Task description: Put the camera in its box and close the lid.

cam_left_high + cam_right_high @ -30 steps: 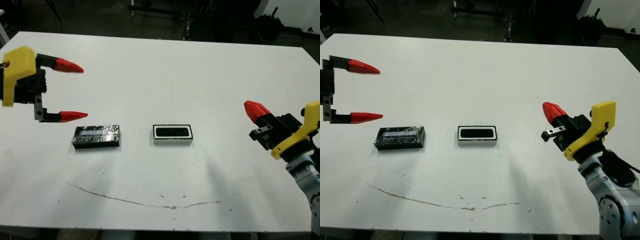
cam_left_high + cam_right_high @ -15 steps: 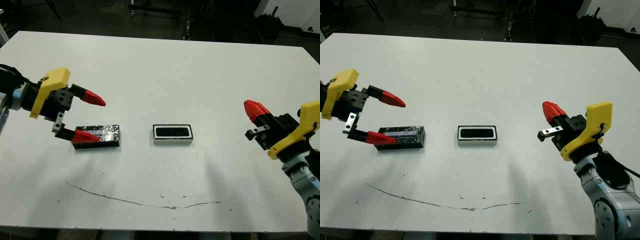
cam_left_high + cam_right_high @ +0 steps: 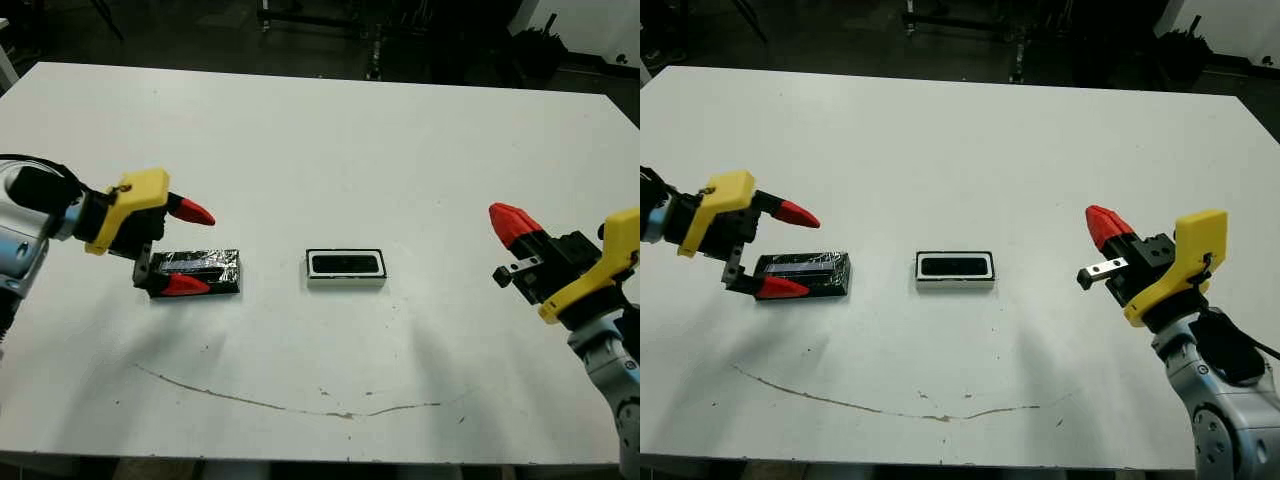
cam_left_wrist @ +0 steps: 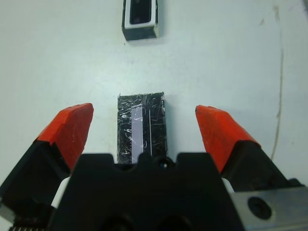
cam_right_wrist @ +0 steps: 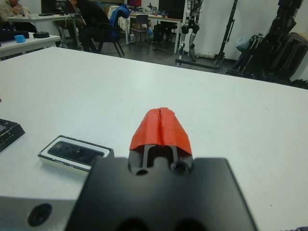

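On the white desk (image 3: 330,130) the box (image 3: 346,268) lies near the middle, a shallow tray with a white lining and thin black rim, and the camera (image 3: 346,264) already rests inside it as a slim black bar along its length. Well apart from it, toward the robot's left, lies the lid (image 3: 205,270), a black rectangle with a crinkled silvery top, flat on the desk and lined up lengthwise with the box. The left tool (image 3: 189,249) hangs low at the lid's outer end with its two red fingers spread wide, one tip on the far side of the lid and the other over its near edge; the left wrist view shows the lid (image 4: 142,129) lying between the parted tips with clear gaps on both sides, so nothing is gripped. The right tool (image 5: 160,128) hovers well off to the robot's right of the box, above bare desk, its red tips pressed together and holding nothing. A thin dark scuff line (image 3: 290,404) curves across the near part of the desk. Beyond the desk, the right wrist view shows a seated person (image 5: 91,19) in dark clothes.
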`<act>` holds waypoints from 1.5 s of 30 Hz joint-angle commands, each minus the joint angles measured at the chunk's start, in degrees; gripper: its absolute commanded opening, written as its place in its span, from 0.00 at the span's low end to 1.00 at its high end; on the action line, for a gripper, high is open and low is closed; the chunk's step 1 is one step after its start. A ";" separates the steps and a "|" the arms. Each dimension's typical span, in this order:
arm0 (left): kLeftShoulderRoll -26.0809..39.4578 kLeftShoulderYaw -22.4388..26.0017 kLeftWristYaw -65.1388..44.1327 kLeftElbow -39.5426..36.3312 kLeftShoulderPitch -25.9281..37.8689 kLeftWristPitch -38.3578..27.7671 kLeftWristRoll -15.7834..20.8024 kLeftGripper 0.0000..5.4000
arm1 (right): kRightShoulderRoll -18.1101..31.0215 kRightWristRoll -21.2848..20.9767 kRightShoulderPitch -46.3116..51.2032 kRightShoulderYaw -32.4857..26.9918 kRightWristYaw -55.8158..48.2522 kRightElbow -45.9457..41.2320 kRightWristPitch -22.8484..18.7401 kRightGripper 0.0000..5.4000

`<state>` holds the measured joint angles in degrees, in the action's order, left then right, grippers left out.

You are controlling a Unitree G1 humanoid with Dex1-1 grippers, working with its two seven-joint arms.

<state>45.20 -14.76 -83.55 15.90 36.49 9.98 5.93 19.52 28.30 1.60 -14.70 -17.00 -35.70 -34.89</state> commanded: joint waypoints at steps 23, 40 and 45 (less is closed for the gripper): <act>-1.62 -3.75 0.56 13.91 1.91 -12.09 -9.11 1.00 | 1.17 -0.01 1.45 0.04 -0.83 -0.13 1.49 0.00; -2.87 -3.75 -4.23 15.22 3.63 0.74 -7.27 0.96 | 1.18 -0.26 1.97 -0.10 -0.53 -0.08 1.77 0.00; -1.85 -5.77 -5.42 12.80 4.62 5.52 -9.61 0.83 | 1.49 -0.98 2.08 0.26 -1.05 0.10 2.84 0.00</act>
<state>42.55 -19.74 -88.41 29.36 40.20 14.21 -2.87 20.14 27.85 3.10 -14.51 -17.98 -35.83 -32.65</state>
